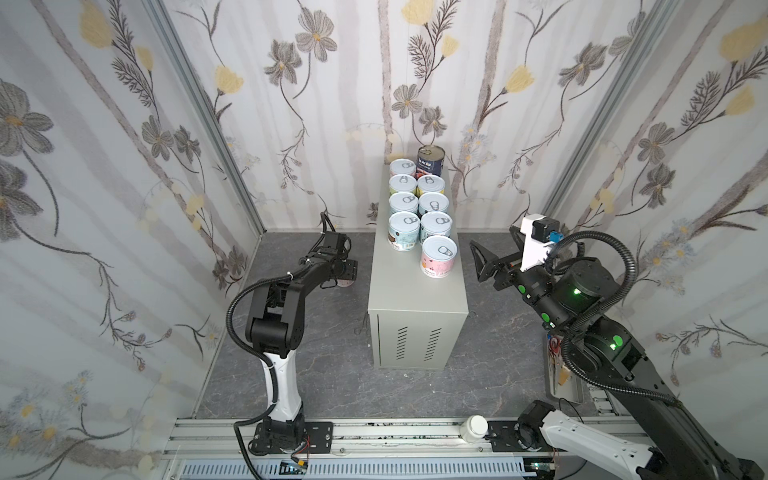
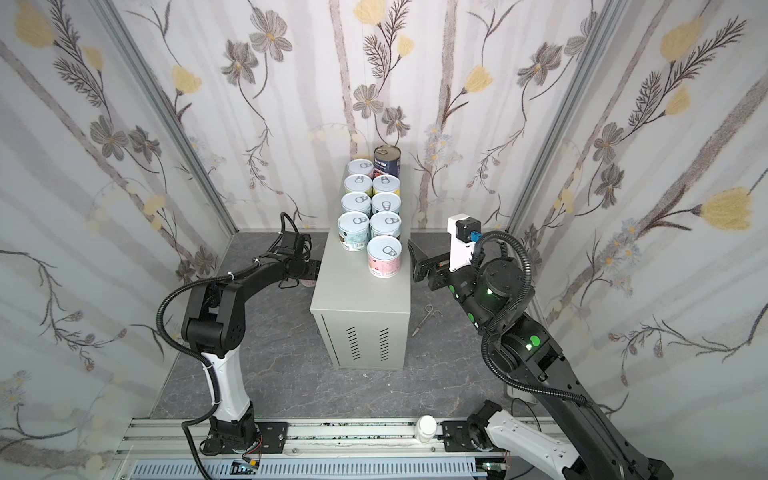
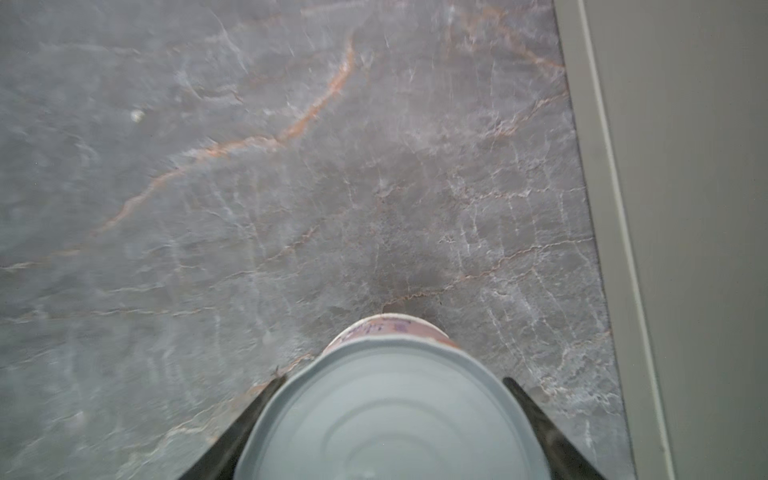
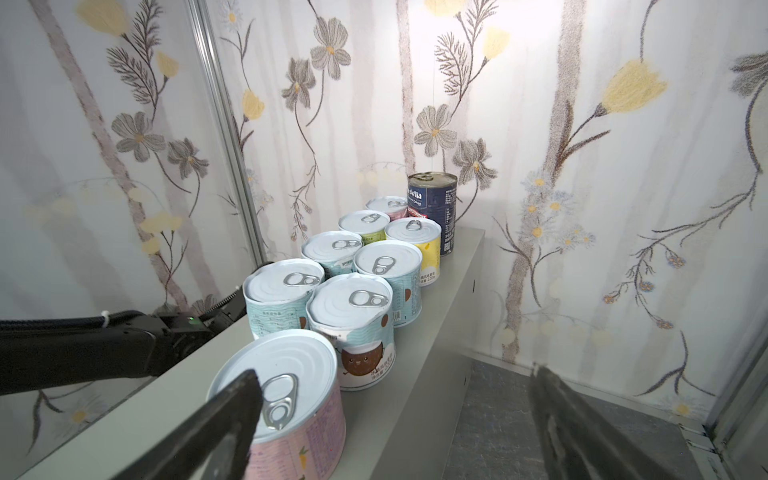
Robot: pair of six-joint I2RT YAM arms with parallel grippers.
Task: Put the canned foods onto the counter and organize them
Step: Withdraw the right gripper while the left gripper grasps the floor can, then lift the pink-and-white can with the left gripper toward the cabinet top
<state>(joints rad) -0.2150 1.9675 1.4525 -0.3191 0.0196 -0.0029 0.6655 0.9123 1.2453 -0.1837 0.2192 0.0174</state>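
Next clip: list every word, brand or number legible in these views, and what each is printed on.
"Sicilia": white brand lettering on the tall dark-blue can, start cut off.
"220g": label bottom of the yellow can.
Unreadable: small Chinese print on the coconut-face can, the front pink can, and the blurred pink can in the left gripper.
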